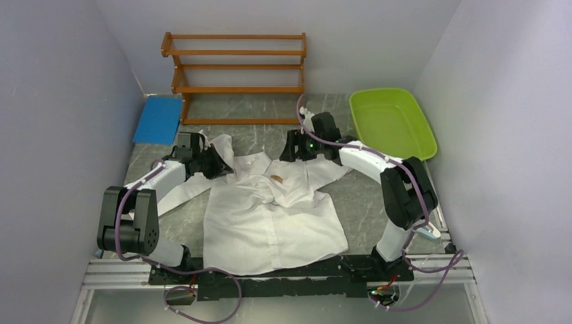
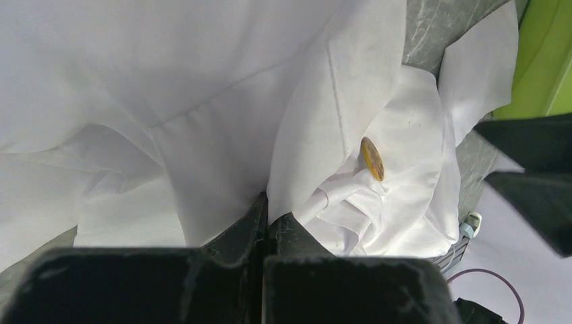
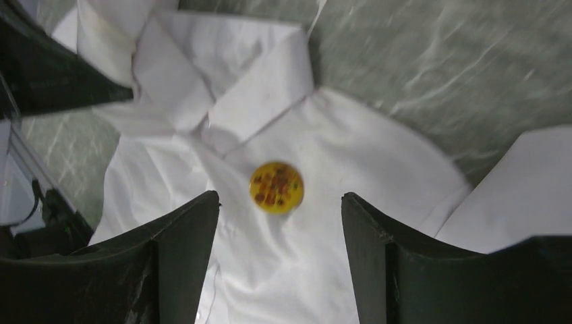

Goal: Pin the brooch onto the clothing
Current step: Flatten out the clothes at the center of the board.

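Note:
The clothing, a white collared shirt, lies spread on the table with its collar toward the back. A round yellow brooch sits on its chest just below the collar. My left gripper is at the shirt's left shoulder. In the left wrist view the left gripper is shut on a fold of the clothing, with the brooch seen edge-on beyond it. My right gripper hovers to the right of the collar. In the right wrist view the right gripper is open, and the brooch lies between its fingertips on the clothing, untouched.
A wooden two-shelf rack stands at the back. A blue sheet lies at the back left and a green tray at the back right. Grey walls close in both sides. The right arm's links stand right of the shirt.

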Robot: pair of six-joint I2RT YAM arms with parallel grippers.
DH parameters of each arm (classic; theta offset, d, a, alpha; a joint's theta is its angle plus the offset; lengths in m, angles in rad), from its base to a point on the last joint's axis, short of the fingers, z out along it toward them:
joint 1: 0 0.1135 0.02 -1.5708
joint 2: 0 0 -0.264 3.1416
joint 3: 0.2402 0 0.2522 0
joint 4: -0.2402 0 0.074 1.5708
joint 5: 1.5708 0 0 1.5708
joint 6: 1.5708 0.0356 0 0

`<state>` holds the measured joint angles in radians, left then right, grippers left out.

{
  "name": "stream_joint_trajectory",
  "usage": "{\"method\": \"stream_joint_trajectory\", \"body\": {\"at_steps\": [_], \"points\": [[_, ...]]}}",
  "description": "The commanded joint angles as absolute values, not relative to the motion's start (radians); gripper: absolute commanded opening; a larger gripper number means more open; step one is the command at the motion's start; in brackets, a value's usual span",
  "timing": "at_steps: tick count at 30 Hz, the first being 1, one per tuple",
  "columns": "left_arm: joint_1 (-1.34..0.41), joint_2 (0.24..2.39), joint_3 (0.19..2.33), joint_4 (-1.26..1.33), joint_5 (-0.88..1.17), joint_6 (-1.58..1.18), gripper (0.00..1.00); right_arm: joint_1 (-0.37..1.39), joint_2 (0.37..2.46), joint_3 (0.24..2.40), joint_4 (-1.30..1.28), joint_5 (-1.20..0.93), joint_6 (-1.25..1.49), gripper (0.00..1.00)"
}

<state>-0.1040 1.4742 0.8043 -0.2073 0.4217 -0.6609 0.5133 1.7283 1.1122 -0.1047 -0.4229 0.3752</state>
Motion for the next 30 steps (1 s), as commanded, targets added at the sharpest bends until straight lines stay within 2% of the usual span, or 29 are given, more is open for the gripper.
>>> {"method": "stream_joint_trajectory", "body": {"at_steps": [1,6,10,24,30], "points": [[-0.102,1.446,0.816,-0.208,0.455,-0.642,0.03,0.500,1.810,1.218,-0.126,-0.401,0.319,0.70],[-0.101,1.449,0.809,-0.203,0.466,-0.640,0.03,0.504,1.956,1.350,-0.248,-0.438,0.227,0.69],[-0.101,1.444,0.801,-0.203,0.472,-0.642,0.03,0.512,2.022,1.406,-0.326,-0.382,0.187,0.69],[-0.102,1.452,0.822,-0.192,0.490,-0.648,0.03,0.512,1.975,1.351,-0.397,-0.030,0.192,0.68],[-0.101,1.462,0.841,-0.191,0.481,-0.648,0.03,0.514,1.971,1.360,-0.432,-0.106,0.186,0.65]]}}
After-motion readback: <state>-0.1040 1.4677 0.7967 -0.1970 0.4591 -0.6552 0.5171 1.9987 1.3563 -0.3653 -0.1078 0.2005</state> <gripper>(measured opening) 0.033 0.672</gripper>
